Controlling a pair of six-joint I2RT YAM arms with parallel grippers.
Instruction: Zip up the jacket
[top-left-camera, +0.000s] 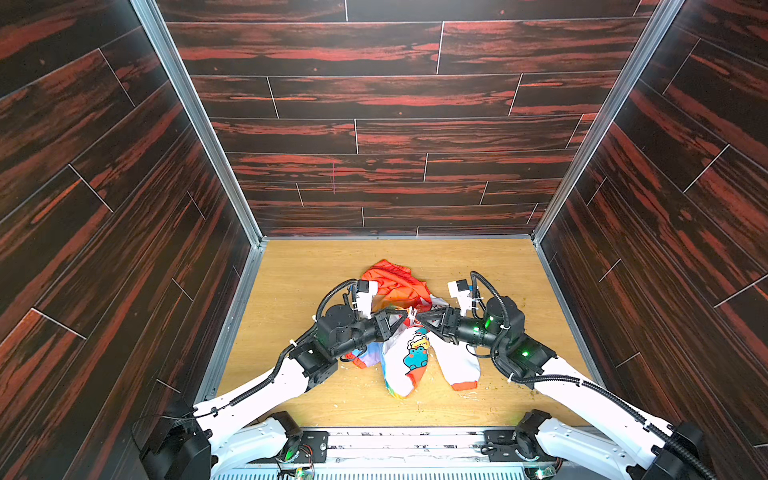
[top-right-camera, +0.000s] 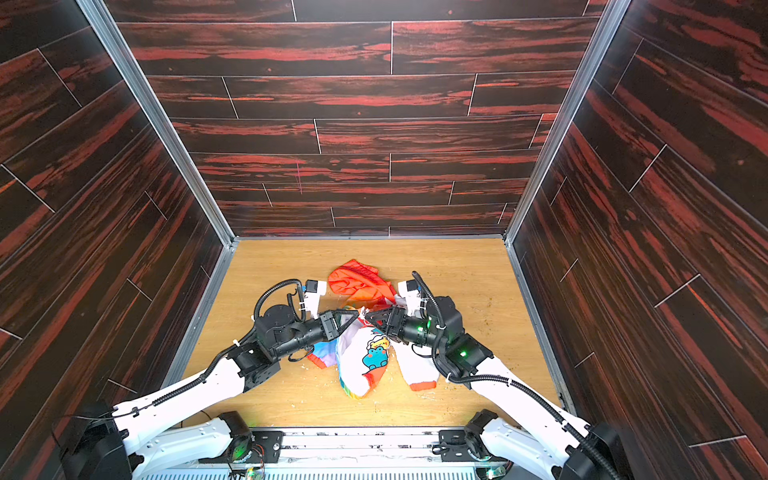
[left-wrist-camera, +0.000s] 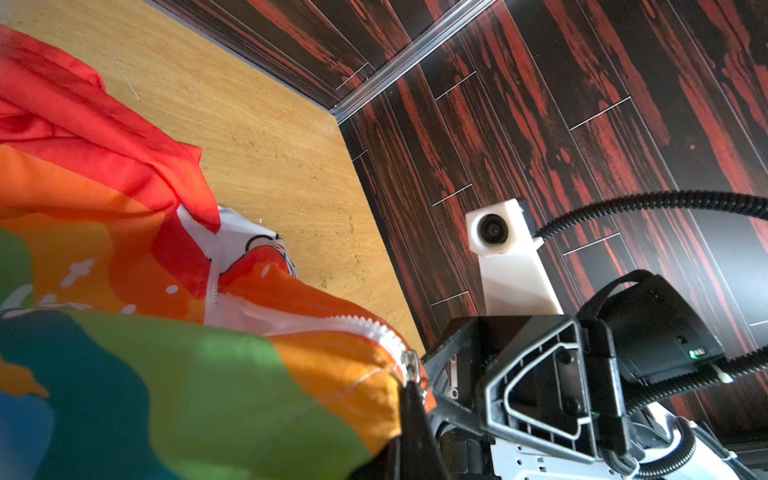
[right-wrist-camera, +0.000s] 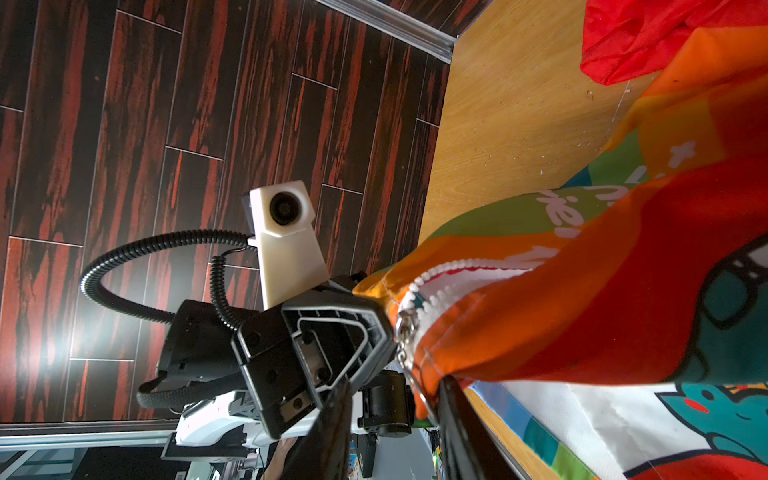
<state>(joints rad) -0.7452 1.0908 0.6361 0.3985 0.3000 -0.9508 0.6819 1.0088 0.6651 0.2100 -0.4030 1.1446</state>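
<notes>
Jacket (top-left-camera: 409, 361) sits bunched mid-desk (top-left-camera: 311, 282), its zipper end lifted. Left end effector (top-left-camera: 404, 318) is clamped on the rainbow edge, and the right end effector (top-left-camera: 419, 318) has its jaws apart around the zipper pull (right-wrist-camera: 405, 332). Next, I reckon: pinch the pull, then drag it along the teeth (left-wrist-camera: 365, 328).

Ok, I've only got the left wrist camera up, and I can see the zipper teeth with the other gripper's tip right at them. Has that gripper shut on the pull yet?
Observer: Not yet. In the right wrist view the right gripper has its fingers apart, with the zipper pull hanging between them.
Operator: And my own gripper?
Observer: That view shows the left gripper shut on the jacket edge beside that pull.
Operator: Where's the rest of it?
Observer: In both top views it trails toward the robot's base, cartoon frog up, a white sleeve lying alongside on the table.
</notes>
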